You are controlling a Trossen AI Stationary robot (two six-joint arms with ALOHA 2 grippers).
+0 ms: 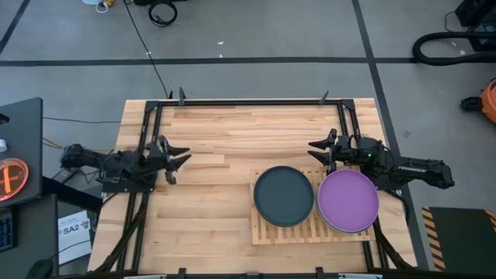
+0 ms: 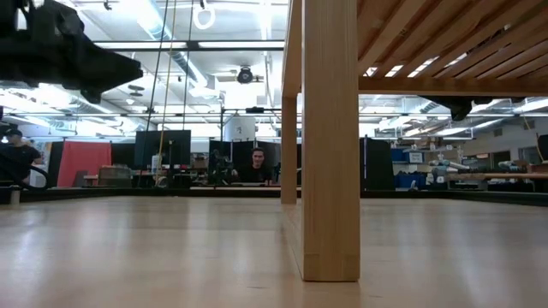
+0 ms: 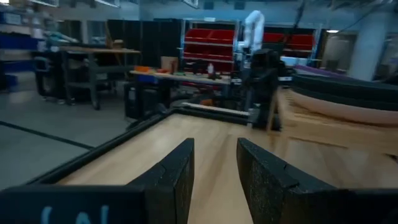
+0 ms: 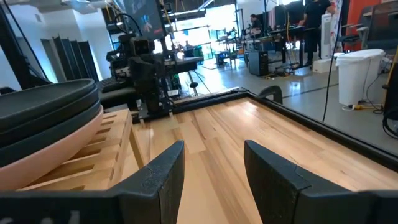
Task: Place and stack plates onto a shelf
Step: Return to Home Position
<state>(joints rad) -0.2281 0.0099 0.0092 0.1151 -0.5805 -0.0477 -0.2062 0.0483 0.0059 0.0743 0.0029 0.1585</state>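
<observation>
The slatted wooden shelf [image 1: 310, 225] stands on the table's near right part. Two stacks of plates rest on it: a dark plate [image 1: 284, 195] tops the left stack, a purple plate [image 1: 348, 200] tops the right one. In the right wrist view the dark plates [image 4: 46, 102] lie on a pink plate [image 4: 50, 146]. My left gripper [image 1: 180, 158] hovers open at the table's left side, far from the shelf. My right gripper [image 1: 316, 150] hovers open just beyond the shelf's far edge. Both grippers hold nothing.
A black metal frame [image 1: 248, 101] runs round the table's far edge and sides. The table's middle and far part is bare wood [image 1: 248, 132]. In the low view the shelf's leg [image 2: 330, 137] stands close in front. People sit in the room behind.
</observation>
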